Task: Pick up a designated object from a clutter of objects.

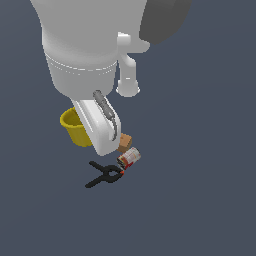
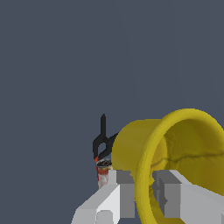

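The white arm (image 1: 95,55) filled the upper part of the exterior view. Its pincer (image 2: 143,192) was closed on the rim of the yellow cup (image 2: 175,162), one finger (image 2: 122,192) outside the wall and one inside (the cup tilted, its mouth toward the wrist camera). In the exterior view the cup showed at the arm's left. Nearby lay the black clamp (image 1: 104,175), the wooden block (image 1: 125,143), and the small can (image 1: 129,157), touching the clamp's red tips.

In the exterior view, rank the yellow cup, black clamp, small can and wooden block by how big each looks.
1. Yellow cup, partly hidden behind the arm.
2. Black clamp, long but thin.
3. Small can.
4. Wooden block, but the arm covers part of it, so its place against the can is unsure.
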Controlling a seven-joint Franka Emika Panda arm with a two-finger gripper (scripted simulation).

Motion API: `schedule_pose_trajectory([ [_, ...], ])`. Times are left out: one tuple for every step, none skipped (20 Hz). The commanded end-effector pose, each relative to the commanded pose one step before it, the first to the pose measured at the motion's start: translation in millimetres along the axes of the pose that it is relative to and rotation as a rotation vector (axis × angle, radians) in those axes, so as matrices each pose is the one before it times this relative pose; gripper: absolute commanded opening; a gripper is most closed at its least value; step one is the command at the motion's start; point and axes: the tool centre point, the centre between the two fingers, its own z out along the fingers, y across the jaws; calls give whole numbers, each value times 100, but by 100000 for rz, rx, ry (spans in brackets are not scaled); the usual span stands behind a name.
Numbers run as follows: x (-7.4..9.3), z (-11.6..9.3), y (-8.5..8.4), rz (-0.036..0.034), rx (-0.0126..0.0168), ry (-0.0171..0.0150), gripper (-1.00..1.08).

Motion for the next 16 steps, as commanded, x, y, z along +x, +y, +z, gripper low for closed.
schedule_pose_trajectory([
  [1097,-855,17,3,192,216,-100],
  [347,-211,-5,0,0,0,-100],
  [315,-191,-6,0,0,0,-100],
  [285,-173,-7,0,0,0,-100],
  [256,-155,-7,0,0,0,-100],
  [229,-139,-8,0,0,0,-100],
  [203,-123,-8,0,0,0,-100],
  [172,-127,2,24,-6,42,-100],
  [155,-94,-7,0,0,0,-100],
  [132,-80,-7,0,0,0,-100],
  [110,-67,-6,0,0,0,-100],
  [89,-54,-5,0,0,0,-100],
  [69,-42,-4,0,0,0,-100],
  [49,-30,-3,0,0,0,-100],
  [29,-18,-2,0,0,0,-100],
  [10,-6,-1,0,0,0,-100],
])
